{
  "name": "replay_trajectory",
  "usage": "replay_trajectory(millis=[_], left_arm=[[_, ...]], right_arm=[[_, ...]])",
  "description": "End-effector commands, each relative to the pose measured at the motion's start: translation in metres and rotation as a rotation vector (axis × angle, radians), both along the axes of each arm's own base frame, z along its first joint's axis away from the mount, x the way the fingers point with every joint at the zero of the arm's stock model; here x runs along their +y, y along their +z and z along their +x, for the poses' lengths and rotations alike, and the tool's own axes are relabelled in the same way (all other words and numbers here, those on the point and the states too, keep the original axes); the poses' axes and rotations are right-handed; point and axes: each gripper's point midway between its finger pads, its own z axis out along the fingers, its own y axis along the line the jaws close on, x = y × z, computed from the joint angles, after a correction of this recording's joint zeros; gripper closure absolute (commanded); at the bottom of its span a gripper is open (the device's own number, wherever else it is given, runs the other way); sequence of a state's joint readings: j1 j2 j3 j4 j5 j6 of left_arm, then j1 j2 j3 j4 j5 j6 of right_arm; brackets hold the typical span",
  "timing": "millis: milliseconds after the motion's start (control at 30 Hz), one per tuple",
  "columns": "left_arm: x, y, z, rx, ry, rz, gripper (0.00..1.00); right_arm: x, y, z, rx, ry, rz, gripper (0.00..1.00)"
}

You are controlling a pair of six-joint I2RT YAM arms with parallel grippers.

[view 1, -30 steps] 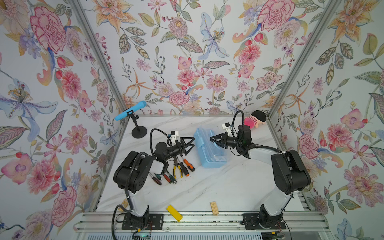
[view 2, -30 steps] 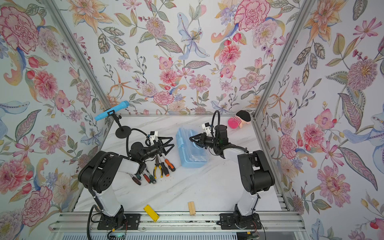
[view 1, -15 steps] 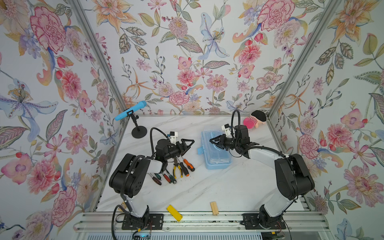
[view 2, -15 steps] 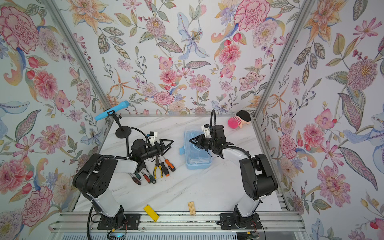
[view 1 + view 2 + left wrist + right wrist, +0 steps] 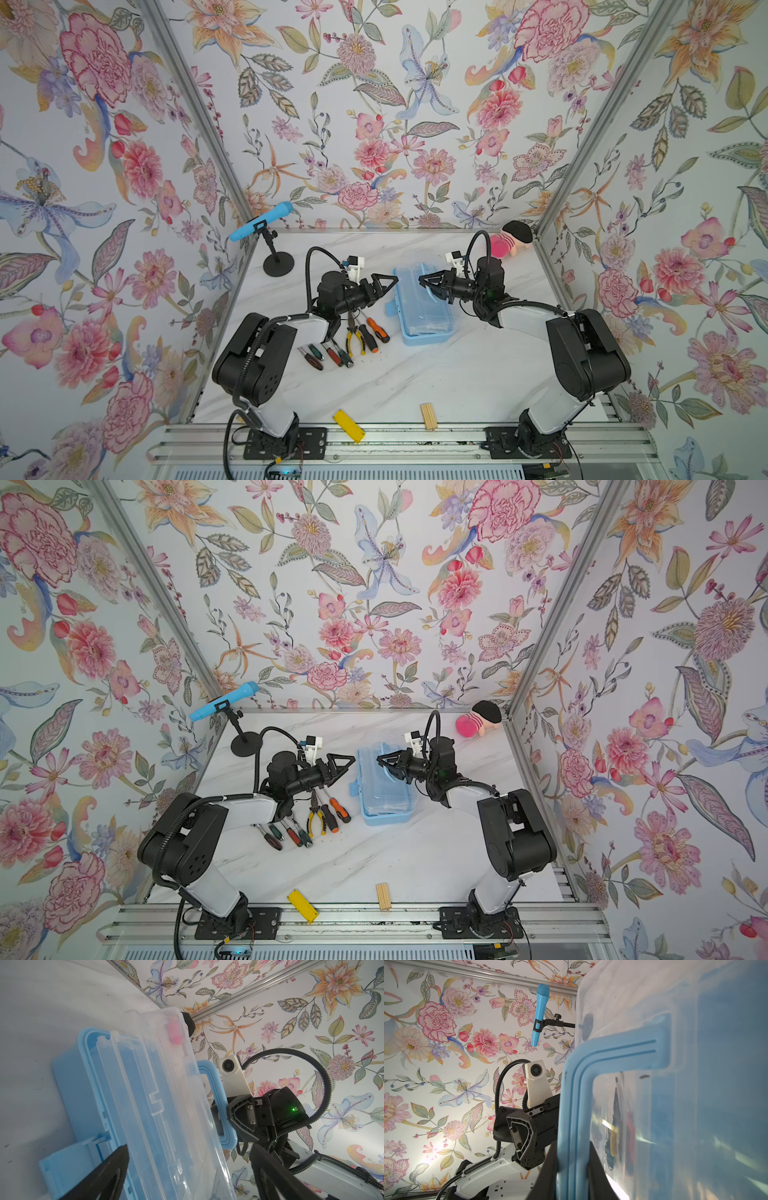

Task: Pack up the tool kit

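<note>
Tool box [image 5: 426, 334], centre of both top views, judged light, slick, thin plastic with a flexy clear lid [image 5: 166, 1095]: right gripper [image 5: 428, 287] clamps the blue handle [image 5: 575, 1105], the best hold; left gripper [image 5: 386, 291] spread wide, empty.

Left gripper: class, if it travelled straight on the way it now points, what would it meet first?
Most likely the raised clear lid of the tool box, right ahead of its open jaws; depth is unclear.
</note>
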State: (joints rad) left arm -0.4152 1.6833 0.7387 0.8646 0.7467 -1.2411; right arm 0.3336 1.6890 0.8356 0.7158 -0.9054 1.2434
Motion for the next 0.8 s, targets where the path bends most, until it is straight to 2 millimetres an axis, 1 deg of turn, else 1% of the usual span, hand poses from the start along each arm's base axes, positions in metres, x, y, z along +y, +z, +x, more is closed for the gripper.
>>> replay_trajectory(millis=[0, 167, 300, 433, 600, 667, 767], left_arm=[[-0.015, 0.013, 0.008, -0.045, -0.013, -0.009, 0.05], [-0.033, 0.016, 0.013, -0.047, -0.043, -0.013, 0.06], [-0.040, 0.013, 0.013, -0.035, -0.063, -0.010, 0.07], [-0.039, 0.010, 0.009, -0.031, -0.069, 0.003, 0.07], [-0.029, 0.003, -0.001, -0.029, -0.052, 0.064, 0.07], [-0.026, 0.001, -0.006, -0.023, -0.051, 0.076, 0.07], [-0.025, -0.001, -0.008, -0.019, -0.054, 0.084, 0.07]], right_arm=[[0.006, 0.012, -0.012, 0.026, 0.064, 0.112, 1.00], [0.006, 0.011, -0.014, 0.031, 0.070, 0.128, 1.00], [0.006, 0.014, -0.015, 0.026, 0.075, 0.137, 1.00], [0.003, 0.015, -0.014, 0.026, 0.055, 0.132, 1.00], [0.003, 0.018, -0.013, 0.013, 0.068, 0.129, 1.00], [0.002, 0.016, -0.012, 0.019, 0.057, 0.127, 1.00], [0.004, 0.017, -0.013, 0.010, 0.068, 0.126, 1.00]])
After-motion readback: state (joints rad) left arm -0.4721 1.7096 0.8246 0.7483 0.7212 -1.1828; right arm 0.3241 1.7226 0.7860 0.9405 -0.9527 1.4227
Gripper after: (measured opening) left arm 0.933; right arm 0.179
